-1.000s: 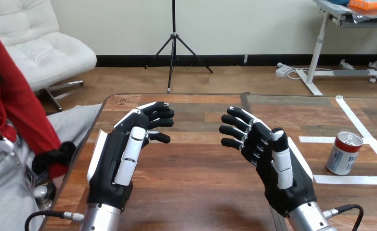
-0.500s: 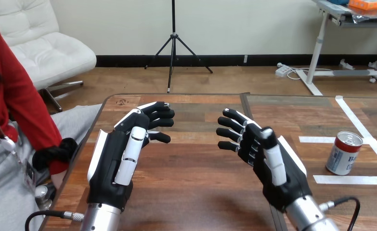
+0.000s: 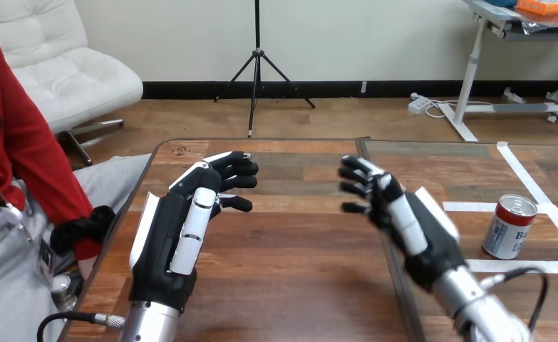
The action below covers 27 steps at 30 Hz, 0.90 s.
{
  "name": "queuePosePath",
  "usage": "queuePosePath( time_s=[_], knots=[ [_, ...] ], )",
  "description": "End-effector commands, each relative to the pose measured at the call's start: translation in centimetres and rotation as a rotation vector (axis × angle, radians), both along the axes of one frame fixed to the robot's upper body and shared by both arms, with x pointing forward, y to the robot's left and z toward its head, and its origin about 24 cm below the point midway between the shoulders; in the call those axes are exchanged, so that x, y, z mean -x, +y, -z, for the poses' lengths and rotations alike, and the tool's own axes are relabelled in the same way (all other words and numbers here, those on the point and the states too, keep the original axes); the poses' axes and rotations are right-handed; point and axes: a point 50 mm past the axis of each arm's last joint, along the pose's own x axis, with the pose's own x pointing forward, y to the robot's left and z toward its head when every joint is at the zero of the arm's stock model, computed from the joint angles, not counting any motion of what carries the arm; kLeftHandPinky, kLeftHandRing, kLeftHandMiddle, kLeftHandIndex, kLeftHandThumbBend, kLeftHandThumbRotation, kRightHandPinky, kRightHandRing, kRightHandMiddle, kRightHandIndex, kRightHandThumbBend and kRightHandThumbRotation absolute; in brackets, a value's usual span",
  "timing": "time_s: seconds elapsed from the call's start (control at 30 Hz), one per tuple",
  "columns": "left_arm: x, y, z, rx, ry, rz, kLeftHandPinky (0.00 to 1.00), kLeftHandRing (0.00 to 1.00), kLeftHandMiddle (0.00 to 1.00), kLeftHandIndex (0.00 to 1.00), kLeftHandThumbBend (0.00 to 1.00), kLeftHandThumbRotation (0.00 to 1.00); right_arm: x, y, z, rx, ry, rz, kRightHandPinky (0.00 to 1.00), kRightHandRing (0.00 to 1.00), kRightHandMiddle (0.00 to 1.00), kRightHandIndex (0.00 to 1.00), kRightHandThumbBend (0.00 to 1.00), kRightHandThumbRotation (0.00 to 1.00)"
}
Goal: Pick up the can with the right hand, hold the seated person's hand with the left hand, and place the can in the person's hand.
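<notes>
Likely a lab: white tape (image 3: 519, 266) marks out a wooden table (image 3: 297, 278).

Only print in view: label on can (image 3: 509, 226), standing at 3 o'clock side of counter (image 3: 290, 285). Label has red band on top and white band below, with dark blue lettering on white band. Large letters sit over a smaller line. Text wraps round can's side and is partly turned away, too small to make out as words. White tape strips (image 3: 522, 266) on counter mark out can's spot: one at can's 6 o'clock, another at 9 o'clock, plain, nothing written on them.
</notes>
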Motion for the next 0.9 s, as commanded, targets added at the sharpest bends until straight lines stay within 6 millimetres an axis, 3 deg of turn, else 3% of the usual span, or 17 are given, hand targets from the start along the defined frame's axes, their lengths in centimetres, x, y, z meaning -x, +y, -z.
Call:
queuePosePath(
  time_s=[0.0,0.33,0.63,0.87],
  knots=[
    [-1.2,-0.2,-1.6,0.01,-0.072,0.011,0.57,0.69,0.71,0.69,0.47,0.97,-4.6,-2.0,-5.4,0.092,-0.205,0.104,0.84,0.91,0.92,0.92,0.88,1.0],
    [-1.0,-0.1,-1.6,-0.002,-0.073,0.0,0.58,0.7,0.7,0.69,0.49,0.97,-6.2,-4.1,-6.7,0.156,-0.225,0.193,0.89,0.94,0.95,0.94,0.84,1.0],
    [-0.9,-0.1,-1.5,0.004,-0.066,-0.003,0.59,0.7,0.7,0.69,0.48,0.97,-7.0,-5.5,-7.6,0.257,-0.238,0.291,0.86,0.92,0.94,0.93,0.74,1.0],
    [-0.9,-0.2,-1.5,0.005,-0.066,-0.002,0.59,0.7,0.7,0.69,0.48,0.96,-7.6,-6.5,-8.1,0.313,-0.223,0.35,0.85,0.93,0.94,0.94,0.78,1.0]
  ],
)
